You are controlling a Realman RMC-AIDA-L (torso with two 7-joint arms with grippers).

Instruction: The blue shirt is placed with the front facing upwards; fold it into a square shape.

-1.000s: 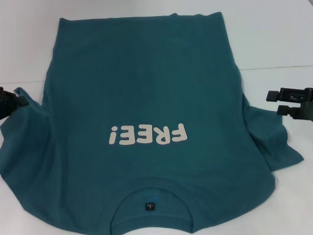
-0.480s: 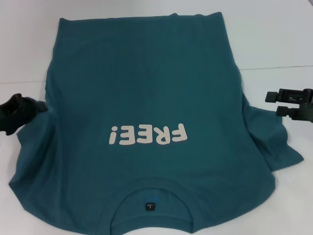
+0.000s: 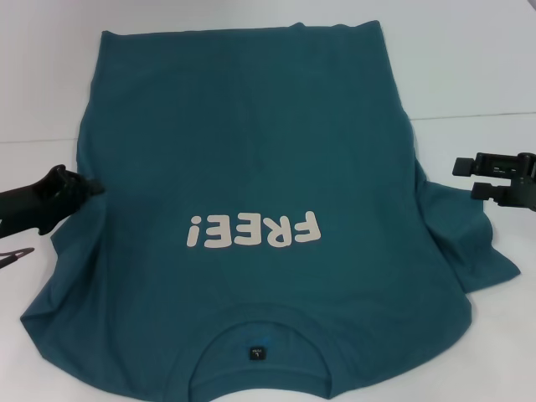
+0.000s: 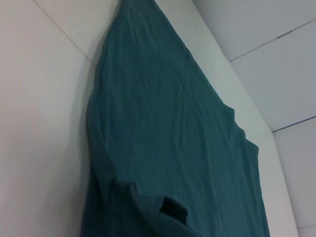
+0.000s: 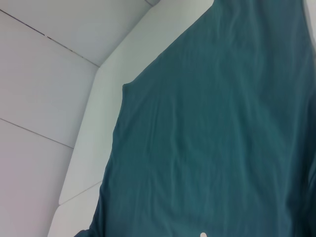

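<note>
Teal-blue cotton item: the blue shirt [image 3: 251, 209], lying front-up across the white desk [image 3: 469, 75], cream "FREE!" lettering [image 3: 254, 229] showing, collar [image 3: 258, 347] nearest the robot, hem at the far edge.

Left gripper [image 3: 84, 188]: at the shirt's left edge, at the sleeve, touching or pinching the fabric there; grip on the cloth likely but not certain, as the fingertips merge with the folds.

Right gripper [image 3: 463, 177]: hovering just off the right sleeve [image 3: 469, 243], fingers wide open, holding nothing.

Risks, as judged:
- left sleeve fabric slipping free if only a thin edge is caught;
- one-sided pull dragging the whole shirt sideways, since the right side is unheld;
- bunched left sleeve folding in crooked, spoiling a square outline;
- right sleeve wrinkles carried into the fold.
</note>
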